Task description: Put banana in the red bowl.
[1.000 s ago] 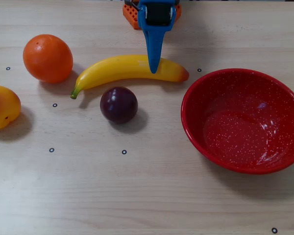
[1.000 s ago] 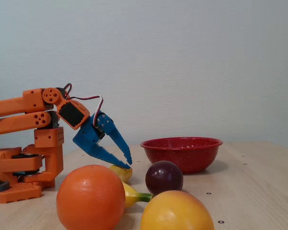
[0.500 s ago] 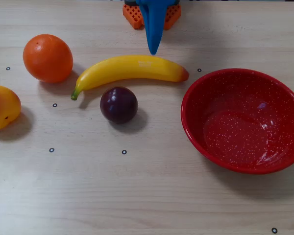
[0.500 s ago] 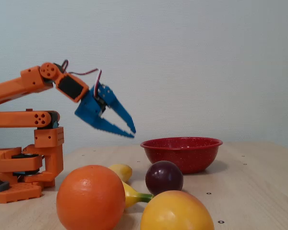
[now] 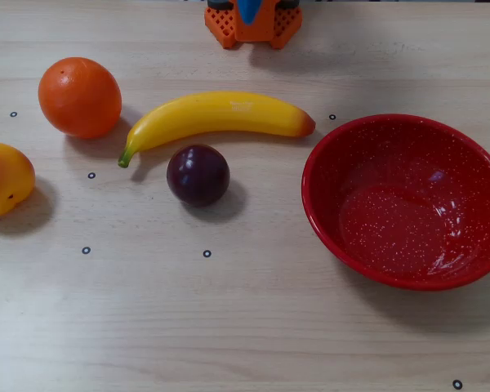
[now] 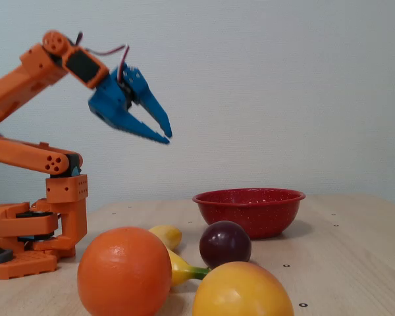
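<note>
The banana [image 5: 216,116] lies flat on the wooden table [image 5: 245,327], with its green stem pointing left and its orange-red end pointing right in the overhead view. Nothing is holding it. The red bowl [image 5: 327,212] sits just to the right of that end, close but not touching, and it has nothing inside. A dark purple plum [image 5: 198,175] sits right below the middle of the banana, very near it. A big orange [image 5: 80,96] sits up and to the left of the stem, and a yellow-orange fruit [image 5: 4,178] sits farther left by the edge. In the fixed view the orange and the yellow-orange fruit hide most of the banana. The blue gripper [image 6: 168,136] is high in the air above the table, with its fingers a little way apart and nothing between them.
</note>
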Robot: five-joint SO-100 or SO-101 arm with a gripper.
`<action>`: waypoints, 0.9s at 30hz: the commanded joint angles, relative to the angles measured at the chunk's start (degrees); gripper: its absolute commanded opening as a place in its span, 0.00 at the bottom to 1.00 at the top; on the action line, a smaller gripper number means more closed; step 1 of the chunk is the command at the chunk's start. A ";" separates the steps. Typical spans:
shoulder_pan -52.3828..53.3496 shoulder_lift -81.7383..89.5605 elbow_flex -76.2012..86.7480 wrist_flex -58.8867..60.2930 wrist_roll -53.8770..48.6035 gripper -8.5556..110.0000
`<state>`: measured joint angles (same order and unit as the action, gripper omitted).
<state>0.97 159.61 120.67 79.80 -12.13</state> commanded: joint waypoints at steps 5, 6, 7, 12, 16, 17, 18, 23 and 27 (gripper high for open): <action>3.78 -7.38 -14.94 8.61 -2.90 0.08; 4.31 -8.44 -16.35 10.28 -2.99 0.09; 4.83 -9.40 -17.67 12.04 -3.34 0.10; 7.56 -12.57 -21.88 18.63 -6.68 0.13; 7.82 -13.27 -21.71 22.24 -11.51 0.14; 8.00 -13.36 -21.36 22.59 -11.95 0.14; 8.17 -13.45 -20.83 22.94 -12.13 0.14; 8.53 -15.21 -18.02 23.29 -13.45 0.16; 8.88 -17.67 -16.35 24.96 -23.64 0.14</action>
<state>9.67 142.82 105.73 104.06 -31.11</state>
